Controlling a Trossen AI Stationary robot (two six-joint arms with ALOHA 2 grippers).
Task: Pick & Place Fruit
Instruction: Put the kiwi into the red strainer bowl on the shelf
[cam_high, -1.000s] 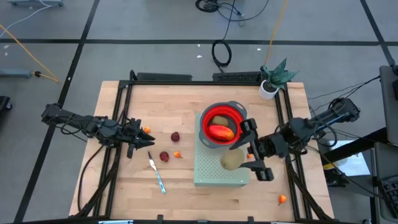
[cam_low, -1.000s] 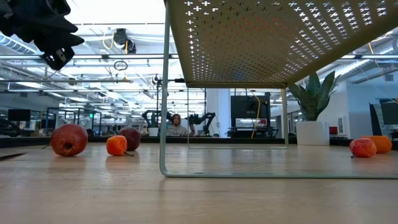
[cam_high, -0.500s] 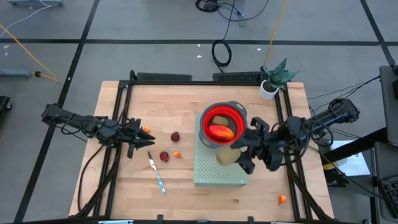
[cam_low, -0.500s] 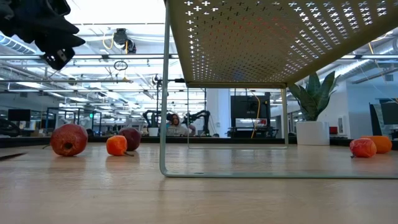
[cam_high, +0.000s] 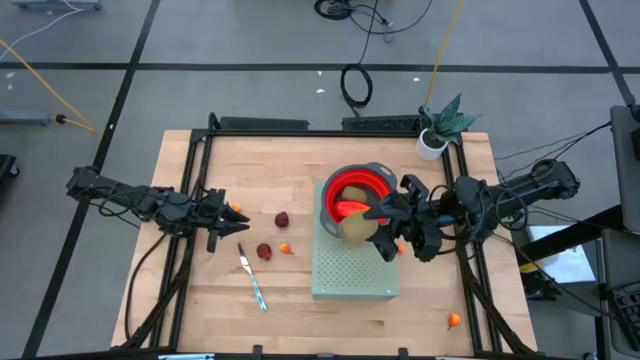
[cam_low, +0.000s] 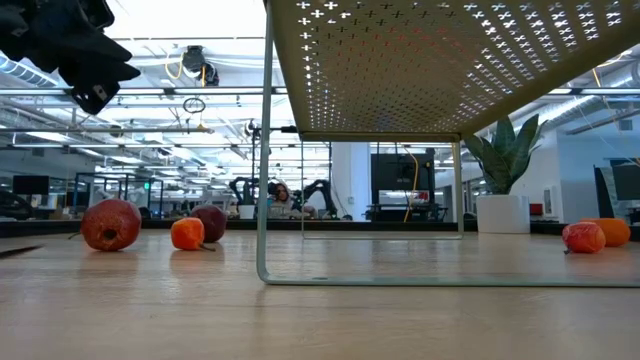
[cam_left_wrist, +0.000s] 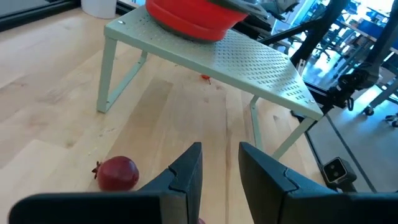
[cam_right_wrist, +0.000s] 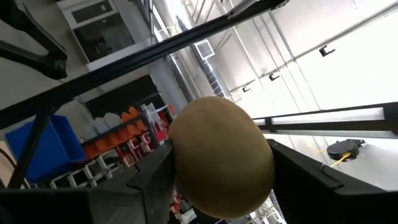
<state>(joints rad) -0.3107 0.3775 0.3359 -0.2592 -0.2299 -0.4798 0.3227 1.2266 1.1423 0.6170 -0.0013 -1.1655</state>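
1. My right gripper (cam_high: 385, 232) is clamped on a brown-green oval fruit (cam_high: 357, 228), carried above the green perforated stand (cam_high: 350, 275), just beside the rim of the red bowl (cam_high: 372, 190). The right wrist view shows the oval (cam_right_wrist: 221, 165) wedged between both fingers.
2. Risk: the oval is round and looks smooth; letting go short of the rim could send it off the stand onto the table.
3. Risk: the bowl already holds the elongated red-orange fruit (cam_high: 350, 207); a drop onto it may bounce out.
4. Risk: nudging the bowl's rim could shift it on the stand.
5. My left gripper (cam_high: 222, 230) waits empty, fingers (cam_left_wrist: 186, 177) slightly parted, near a dark red ball (cam_left_wrist: 117, 173); others sit loose on the table.
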